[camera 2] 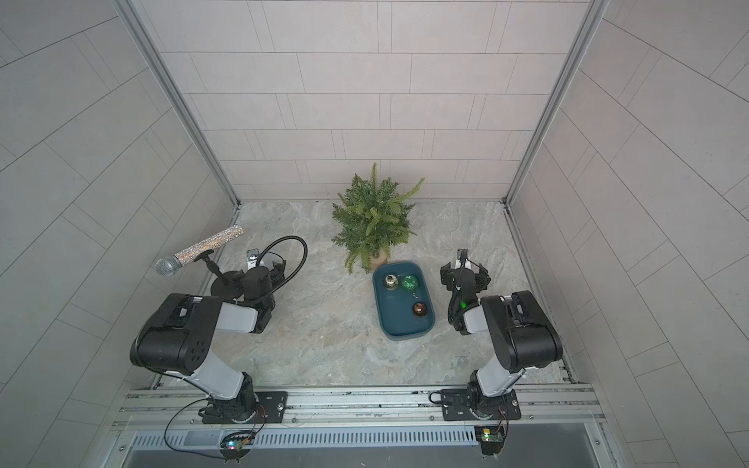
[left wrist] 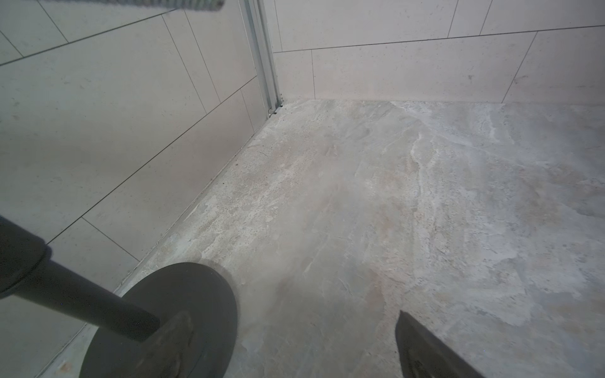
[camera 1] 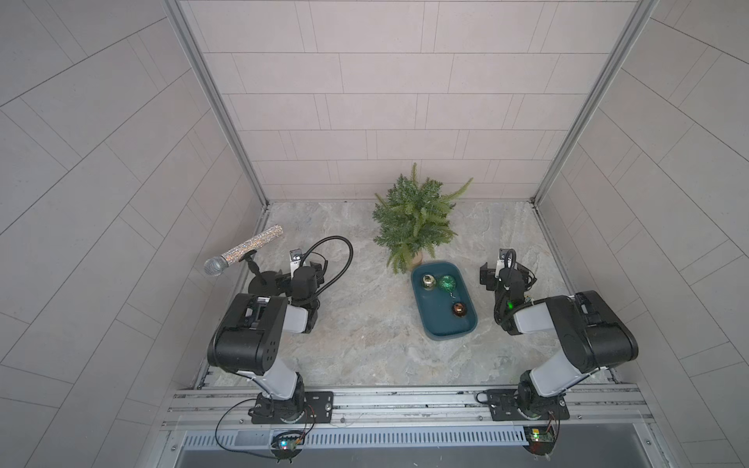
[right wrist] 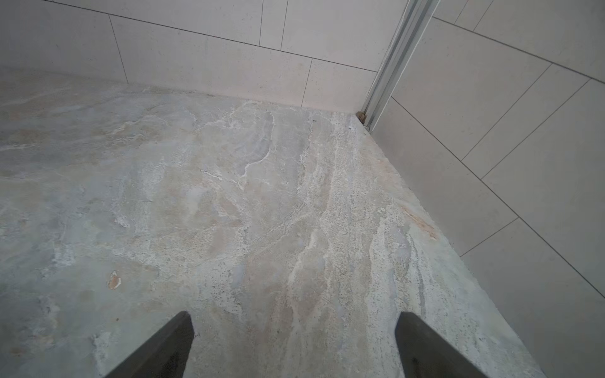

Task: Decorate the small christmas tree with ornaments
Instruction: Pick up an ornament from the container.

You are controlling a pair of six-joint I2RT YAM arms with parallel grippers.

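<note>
The small christmas tree (camera 1: 413, 219) (camera 2: 371, 216) stands upright near the back wall, bare of ornaments. Just in front of it lies a teal tray (camera 1: 439, 320) (camera 2: 399, 320) holding three ornaments: a pale gold one (camera 1: 428, 281), a glittery green one (camera 1: 448, 282) and a copper one (camera 1: 459, 309). My left gripper (camera 1: 302, 269) (left wrist: 294, 327) hovers at the left, far from the tray, open and empty. To the right of the tray is my right gripper (camera 1: 504, 275) (right wrist: 294, 315), open over bare stone. Neither wrist view shows the tree or the ornaments.
A glittery microphone (camera 1: 243, 251) sits tilted on a black stand whose round base (camera 1: 263, 283) (left wrist: 170, 320) lies right beside my left gripper, against the left wall. Tiled walls close in three sides. A metal rail (camera 1: 405, 401) carries both arm bases at the front.
</note>
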